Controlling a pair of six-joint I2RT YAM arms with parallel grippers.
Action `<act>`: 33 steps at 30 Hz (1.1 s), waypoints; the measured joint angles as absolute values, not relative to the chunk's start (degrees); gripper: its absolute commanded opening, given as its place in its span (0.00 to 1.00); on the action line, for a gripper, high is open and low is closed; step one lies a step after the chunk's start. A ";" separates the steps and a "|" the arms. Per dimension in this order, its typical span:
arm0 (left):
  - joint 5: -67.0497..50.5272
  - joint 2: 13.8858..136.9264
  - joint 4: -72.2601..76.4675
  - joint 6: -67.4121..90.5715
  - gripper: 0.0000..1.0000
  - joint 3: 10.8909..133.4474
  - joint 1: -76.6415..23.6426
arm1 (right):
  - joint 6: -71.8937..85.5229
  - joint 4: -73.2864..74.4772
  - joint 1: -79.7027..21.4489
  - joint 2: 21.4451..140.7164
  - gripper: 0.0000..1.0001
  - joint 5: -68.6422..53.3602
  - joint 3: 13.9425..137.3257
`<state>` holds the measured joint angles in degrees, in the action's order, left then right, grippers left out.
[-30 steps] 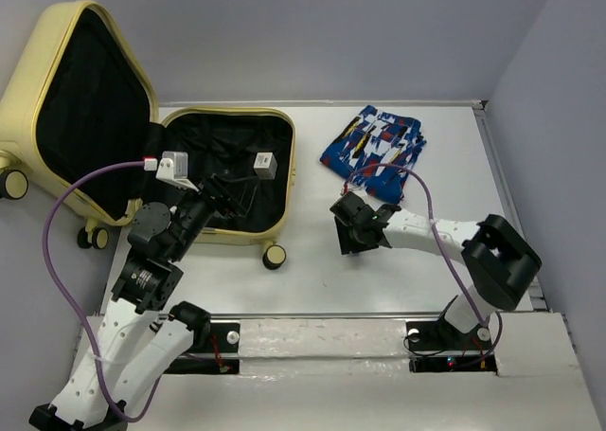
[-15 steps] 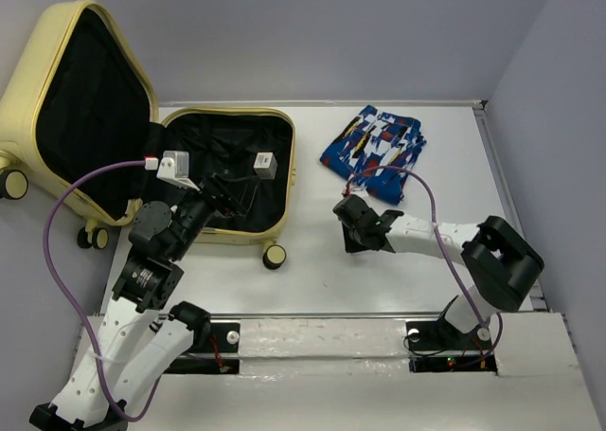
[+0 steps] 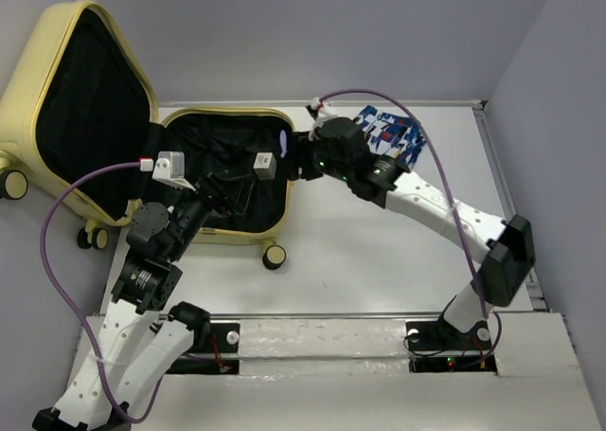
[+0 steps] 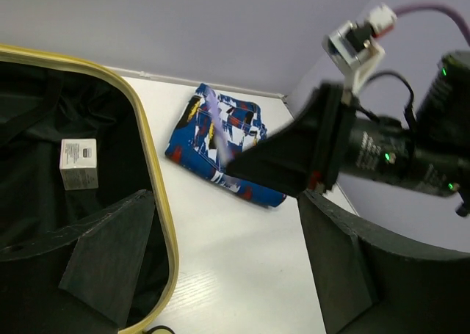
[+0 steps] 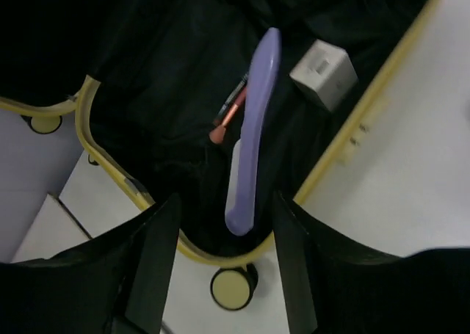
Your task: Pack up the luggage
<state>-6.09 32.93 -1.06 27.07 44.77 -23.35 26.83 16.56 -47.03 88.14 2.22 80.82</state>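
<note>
The pale yellow luggage [image 3: 290, 180] lies open at the left, its lid [image 3: 57, 33] propped up and its black lining showing. My right gripper [image 3: 295, 156] is open over its right rim [image 5: 367, 106]. A slim lilac object [image 5: 251, 150] shows between and beyond the right gripper's [image 5: 224, 275] spread fingers, touching neither, over the lining. It is a small lilac spot in the top view [image 3: 282, 145]. I cannot tell whether it rests or is in the air. My left gripper [image 3: 227, 189] is open and empty over the luggage's near right rim [image 4: 158, 194].
A small white box [image 3: 266, 164] lies inside the luggage, with an orange-tipped thing [image 5: 224, 125] near it. A folded blue patterned cloth [image 3: 393, 133] lies on the white table at the back right, partly under the right arm. A luggage wheel [image 3: 275, 256] sticks out at the front.
My right arm has swung from the table's middle up and left to the luggage's right rim. The lilac object now shows over the lining. My left arm has barely moved.
</note>
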 measured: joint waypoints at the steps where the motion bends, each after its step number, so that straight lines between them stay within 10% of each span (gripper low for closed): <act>1: -6.00 32.80 -1.08 27.07 0.90 44.69 -23.24 | 27.14 15.49 -47.13 90.85 0.89 1.19 84.09; 6: -5.61 32.27 -1.10 27.05 0.90 44.69 -23.14 | 27.51 12.40 -45.82 99.98 0.91 -2.35 89.49; 19: -12.80 35.11 2.09 28.03 0.90 44.23 -22.39 | 32.40 11.68 -11.44 83.64 0.99 5.58 54.61; 22: -14.87 36.93 2.63 28.67 0.90 43.70 -22.39 | 32.62 10.72 -10.11 88.42 0.90 4.99 54.37; 27: -18.20 40.45 3.29 29.87 0.90 43.64 -22.81 | 33.95 7.81 -9.87 97.93 0.11 2.55 54.30; 33: -16.43 49.01 4.03 30.96 0.90 44.58 -33.50 | 37.32 -1.43 -9.02 92.64 0.07 2.11 44.97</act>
